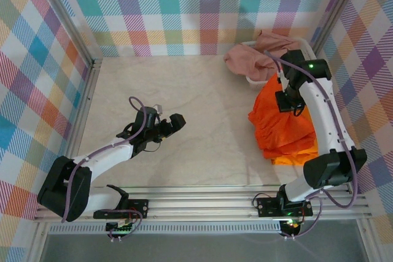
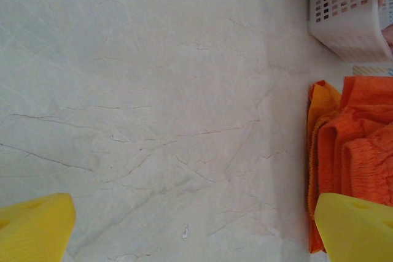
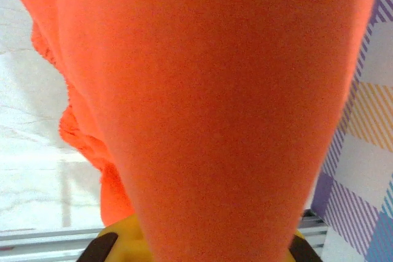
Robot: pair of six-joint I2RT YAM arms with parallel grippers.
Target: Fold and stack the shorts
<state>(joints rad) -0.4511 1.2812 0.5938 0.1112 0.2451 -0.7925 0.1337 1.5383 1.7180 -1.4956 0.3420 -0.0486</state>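
From above: my left claw (image 1: 177, 123) hovers over the bare middle of the pale marbled counter (image 1: 209, 90), left of centre in the frame. Its fingers are spread wide with nothing between them. At the right of the frame my right claw (image 1: 288, 100) is pinched together on a bunched mass of orange shorts (image 1: 279, 130). The cloth spreads from the claw down onto the counter. In the upper right, pink shorts (image 1: 245, 59) drape over the rim of a white mesh basket (image 1: 252, 80) near the checked wall (image 1: 184, 10).

Left wrist camera: my two yellow fingertips (image 2: 34, 228) sit in the lower corners, far apart, with bare counter between them. The orange shorts (image 2: 359, 145) lie in folds along the right edge. The basket (image 2: 344, 16) fills the upper right corner, with a bit of pink cloth at its top.

Right wrist camera: orange cloth (image 3: 209, 102), gripped in my closed claw, covers most of the frame. Counter shows at the left, checked wall at the right.
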